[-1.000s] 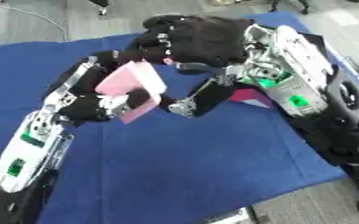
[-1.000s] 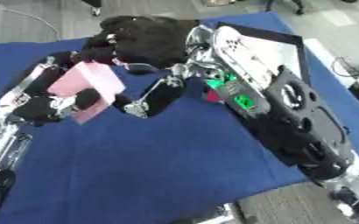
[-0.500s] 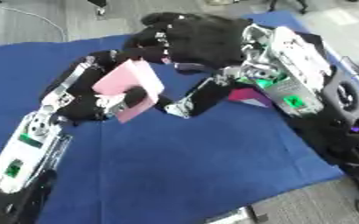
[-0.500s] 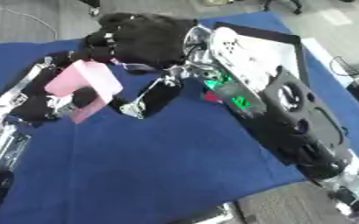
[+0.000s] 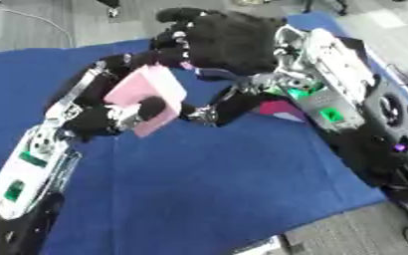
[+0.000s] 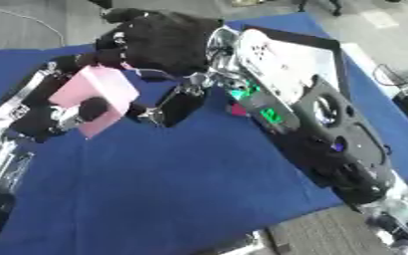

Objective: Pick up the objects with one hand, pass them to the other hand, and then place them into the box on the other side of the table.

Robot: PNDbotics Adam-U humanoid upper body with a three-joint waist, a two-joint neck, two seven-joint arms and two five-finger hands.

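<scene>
A pink block-shaped object (image 5: 145,94) is held up over the blue cloth (image 5: 199,189). My left hand (image 5: 103,119) is shut on it from below and the left, its thumb (image 5: 151,107) across the pink face. My right hand (image 5: 229,45), large and black, hangs over the top right of the pink object with its back to the camera. It spans the object's top and right side. How it closes on the object is hidden.
A small magenta object (image 5: 277,109) lies on the cloth under my right forearm (image 5: 329,74). A black-edged white container (image 6: 316,47) shows behind that forearm at the right. The cloth's front right edge (image 5: 329,219) meets grey floor.
The pink object and my left hand have stayed in about the same place. My right hand stays over the object's top.
</scene>
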